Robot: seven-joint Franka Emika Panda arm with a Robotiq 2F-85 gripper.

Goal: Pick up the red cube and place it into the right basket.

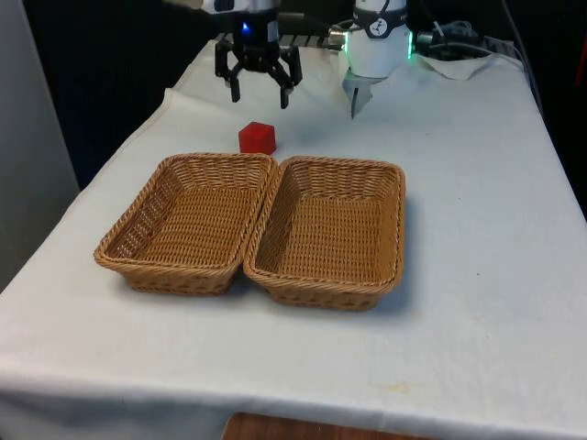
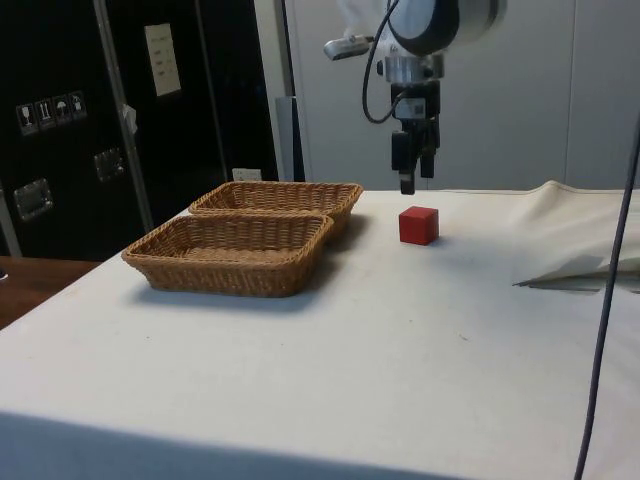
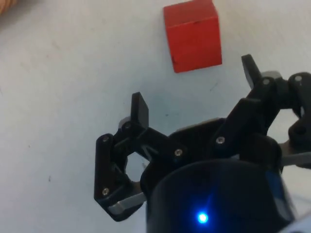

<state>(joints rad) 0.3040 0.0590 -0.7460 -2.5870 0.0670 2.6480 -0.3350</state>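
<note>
A red cube [image 1: 258, 138] [image 2: 418, 225] [image 3: 193, 35] rests on the white cloth just behind the two wicker baskets. The left basket [image 1: 138, 243] and the right basket [image 1: 390, 261] stand side by side, touching, both with nothing in them. My gripper [image 1: 260, 94] [image 2: 413, 178] [image 3: 196, 87] hangs open above the cloth, a little behind and above the cube, with nothing between its fingers. In the side view the baskets [image 2: 245, 262] lie to the left of the cube.
A crumpled fold of white cloth [image 1: 459, 62] [image 2: 580, 240] lies at the table's far end near the robot base. The table's edges run close on both sides of the front view.
</note>
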